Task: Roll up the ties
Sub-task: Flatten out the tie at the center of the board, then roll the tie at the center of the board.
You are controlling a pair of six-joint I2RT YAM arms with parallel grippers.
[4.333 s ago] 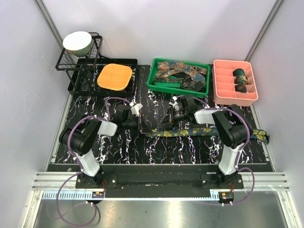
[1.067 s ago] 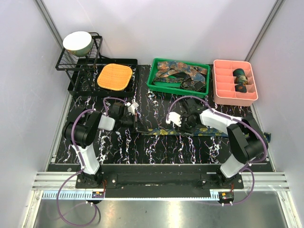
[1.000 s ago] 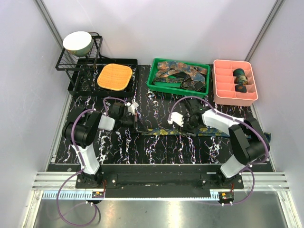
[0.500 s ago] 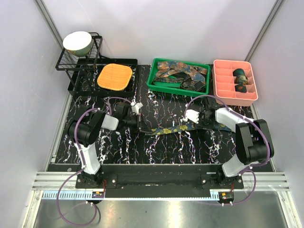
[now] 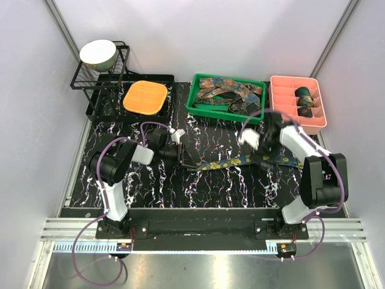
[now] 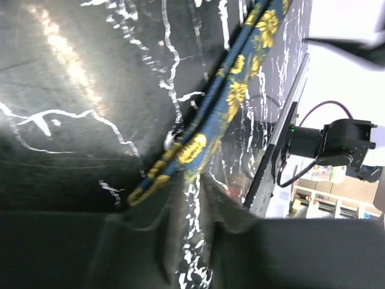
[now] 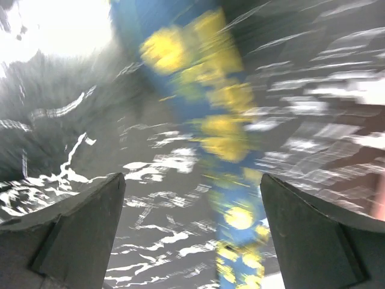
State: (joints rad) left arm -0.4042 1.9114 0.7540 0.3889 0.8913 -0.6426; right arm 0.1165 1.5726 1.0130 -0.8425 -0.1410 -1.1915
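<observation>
One navy tie (image 5: 225, 162) with yellow paisley lies flat across the middle of the bench (image 5: 150, 186), running left to right between the two arms. In the left wrist view its narrow end stops just off the tips of the left fingers (image 6: 141, 235). These stand a little apart, with bare bench showing in the gap between them, and the cloth is not pinched there. The right fingers (image 7: 84, 223) are spread wide and grasp nothing. In the right wrist view, which is blurred, the tie runs along the bench below, between the two fingers. From above, that arm hangs over the right part of the strip, and the far right end of the tie is hidden behind it.

Behind the strip, at the back of the bench, a green tray (image 5: 195, 111) holds a loose heap of ties (image 5: 231, 96). Just to its right is a pink tray (image 5: 283, 123) with compartments — two rolled ties (image 5: 304, 93) sit in cells on its right side. Left of the green tray lies an orange pad (image 5: 144, 97), and in the back left corner a black wire rack (image 5: 84, 81) carries a bowl (image 5: 98, 53).
</observation>
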